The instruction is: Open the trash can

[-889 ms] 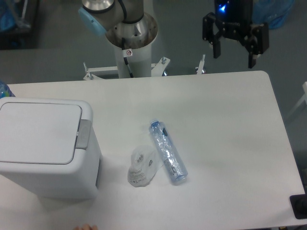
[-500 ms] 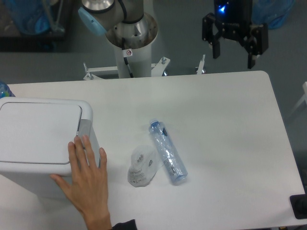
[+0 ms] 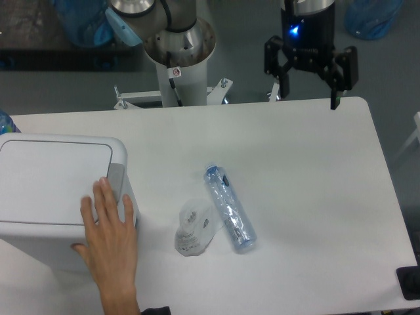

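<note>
The white boxy trash can (image 3: 49, 184) stands at the table's left side with its flat lid closed and its grey push tab (image 3: 115, 177) on the right edge. A person's hand (image 3: 110, 244) rests on the can's right front corner, fingers touching the tab. My gripper (image 3: 309, 98) is open and empty, hanging above the table's far edge at the upper right, far from the can.
A clear plastic bottle (image 3: 229, 209) lies on the middle of the table, with a crumpled clear plastic cup (image 3: 194, 228) beside it on the left. The robot base (image 3: 177, 52) stands behind the far edge. A dark object (image 3: 410, 282) sits at the lower right corner.
A hand came in from below and settled on the trash can's right corner, then slid slightly left. My gripper moved a little left and down toward the table's far edge.
</note>
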Controlling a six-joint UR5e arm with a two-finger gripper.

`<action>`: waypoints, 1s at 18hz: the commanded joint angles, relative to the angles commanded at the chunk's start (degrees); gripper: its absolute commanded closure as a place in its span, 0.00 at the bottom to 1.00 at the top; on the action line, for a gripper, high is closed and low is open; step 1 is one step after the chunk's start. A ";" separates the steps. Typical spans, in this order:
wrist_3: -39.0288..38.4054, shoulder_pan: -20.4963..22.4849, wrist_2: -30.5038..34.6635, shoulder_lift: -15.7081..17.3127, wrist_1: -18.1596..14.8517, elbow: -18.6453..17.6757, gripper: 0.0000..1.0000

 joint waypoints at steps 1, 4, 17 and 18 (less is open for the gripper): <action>-0.01 -0.36 -0.09 -0.09 0.27 -0.09 0.00; -0.01 -0.36 -0.26 0.00 0.27 -0.09 0.00; -14.19 -3.51 -1.93 -1.84 1.49 -0.26 0.00; -18.42 -4.48 -1.93 -2.72 3.59 -0.26 0.00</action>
